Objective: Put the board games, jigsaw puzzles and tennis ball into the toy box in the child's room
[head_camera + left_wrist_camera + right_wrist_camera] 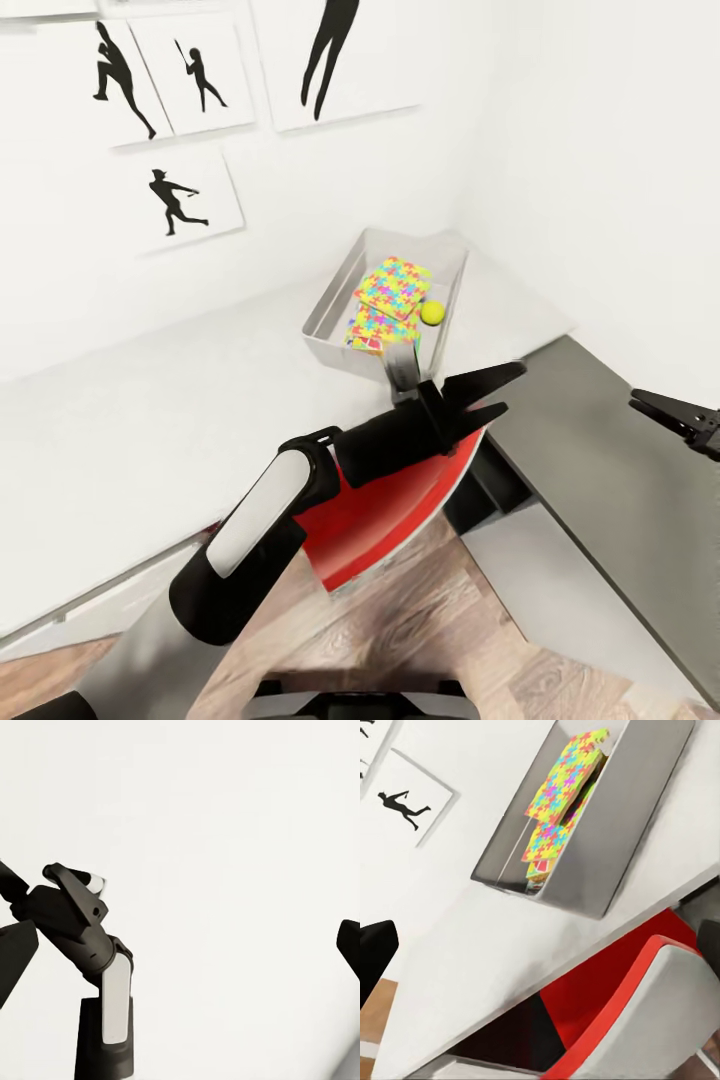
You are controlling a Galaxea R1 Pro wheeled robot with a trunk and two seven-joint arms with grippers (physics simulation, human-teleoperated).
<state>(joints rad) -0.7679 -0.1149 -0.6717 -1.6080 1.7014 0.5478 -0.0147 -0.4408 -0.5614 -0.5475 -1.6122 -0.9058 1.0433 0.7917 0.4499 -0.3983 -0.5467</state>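
**Toy box half-filled in the counter's far corner; both hands empty**

Toy box (330, 312), the shallow light-grey bin with flared sides, stands on the light-grey counter (150, 420) close to its far corner, where the white walls meet. To its left on the wall hang the black baseball-player silhouette prints (175, 200). Inside the bin lie the two thin jigsaw puzzles (393, 286) in pink, yellow, green, blue and orange, one overlapping the other, and the small yellow-green tennis ball (432, 312) rests against the bin's right wall beside them. In the right wrist view a red-edged flat piece peeks out under the puzzles; whether it is a board game cannot be told.

Nearer the camera, the left gripper (497, 391) hangs just off the counter's front edge, above the red chair (385, 520), its black fingers spread apart and holding nothing. Further right, over the darker grey corner section (600, 470), the right gripper (672, 412) shows at the picture's edge, its fingers also parted and empty.

No loose board game shows on the counter, so the likely next step is fetching one from elsewhere. The risks as I judge them: the left arm sits close to the bin's front wall and could knock or shove it when swinging away; and a box dropped onto the tilted puzzles may slide out over the low flared side or push the ball out.
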